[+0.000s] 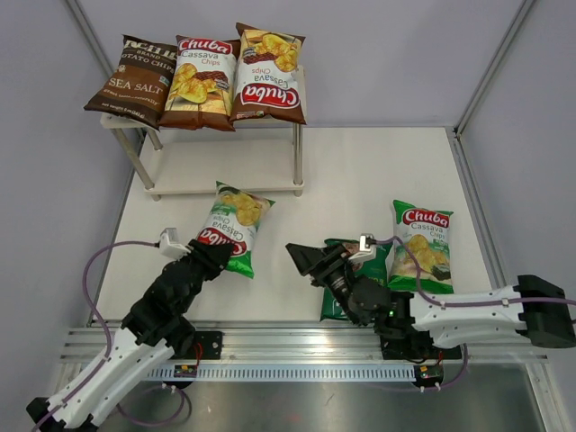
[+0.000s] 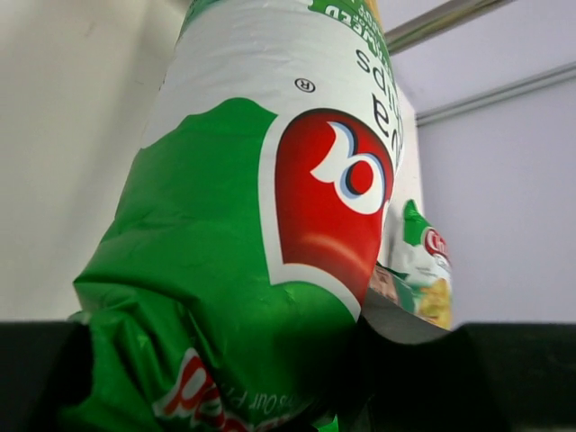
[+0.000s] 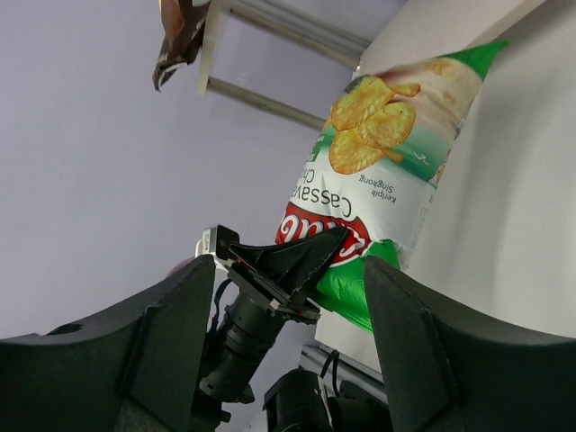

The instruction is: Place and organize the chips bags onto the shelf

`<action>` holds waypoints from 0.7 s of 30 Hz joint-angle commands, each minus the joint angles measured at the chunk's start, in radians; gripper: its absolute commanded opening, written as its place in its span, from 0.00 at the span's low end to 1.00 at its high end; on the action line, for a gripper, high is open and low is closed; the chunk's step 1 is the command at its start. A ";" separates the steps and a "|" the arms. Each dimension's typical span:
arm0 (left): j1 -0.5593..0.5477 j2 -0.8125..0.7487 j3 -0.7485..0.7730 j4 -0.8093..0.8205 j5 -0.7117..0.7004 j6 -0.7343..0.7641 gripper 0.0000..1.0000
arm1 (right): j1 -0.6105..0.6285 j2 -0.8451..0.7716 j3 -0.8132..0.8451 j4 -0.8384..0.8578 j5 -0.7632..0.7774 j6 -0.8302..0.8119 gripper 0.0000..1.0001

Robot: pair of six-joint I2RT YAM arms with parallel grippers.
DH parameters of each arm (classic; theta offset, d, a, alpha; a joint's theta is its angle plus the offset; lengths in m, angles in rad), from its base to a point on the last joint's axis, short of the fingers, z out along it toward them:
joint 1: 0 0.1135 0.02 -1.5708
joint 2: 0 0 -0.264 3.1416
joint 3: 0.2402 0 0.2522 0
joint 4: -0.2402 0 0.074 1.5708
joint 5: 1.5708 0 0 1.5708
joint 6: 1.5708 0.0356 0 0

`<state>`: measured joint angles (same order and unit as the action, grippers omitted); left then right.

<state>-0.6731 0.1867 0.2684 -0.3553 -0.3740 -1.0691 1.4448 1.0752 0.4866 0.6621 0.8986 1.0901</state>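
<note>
The shelf [image 1: 225, 166] stands at the back left. Its top board carries three chips bags: a dark brown Sea Salt bag [image 1: 135, 81] and two brown and white Chuba bags [image 1: 202, 81] [image 1: 268, 76]. My left gripper [image 1: 211, 256] [image 2: 261, 387] is shut on the crumpled near end of a green Chuba bag [image 1: 236, 225] [image 2: 270, 225] [image 3: 378, 171] in front of the shelf. My right gripper [image 1: 310, 259] [image 3: 288, 315] stands open with nothing in it, just left of a dark green bag [image 1: 331, 304] partly under its arm. Another green Chuba bag [image 1: 421, 243] [image 2: 423, 270] lies flat at the right.
The shelf's lower board holds nothing. Both grippers are close together near the table's front middle. In the right wrist view the shelf's top board [image 3: 261, 54] shows far off, a brown bag [image 3: 180, 36] overhanging its edge. Grey walls close in the table on three sides.
</note>
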 commanded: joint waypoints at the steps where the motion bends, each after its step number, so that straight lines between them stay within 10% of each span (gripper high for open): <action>1: 0.006 0.132 0.090 0.269 -0.089 0.075 0.19 | 0.008 -0.125 -0.052 -0.182 0.132 -0.047 0.75; 21: 0.773 0.917 0.276 1.059 0.567 0.012 0.19 | 0.008 -0.590 -0.197 -0.381 0.117 -0.096 0.76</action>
<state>0.0441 1.0214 0.4740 0.4004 0.0452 -1.0370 1.4456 0.5137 0.3012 0.2955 0.9607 1.0416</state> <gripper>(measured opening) 0.403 0.761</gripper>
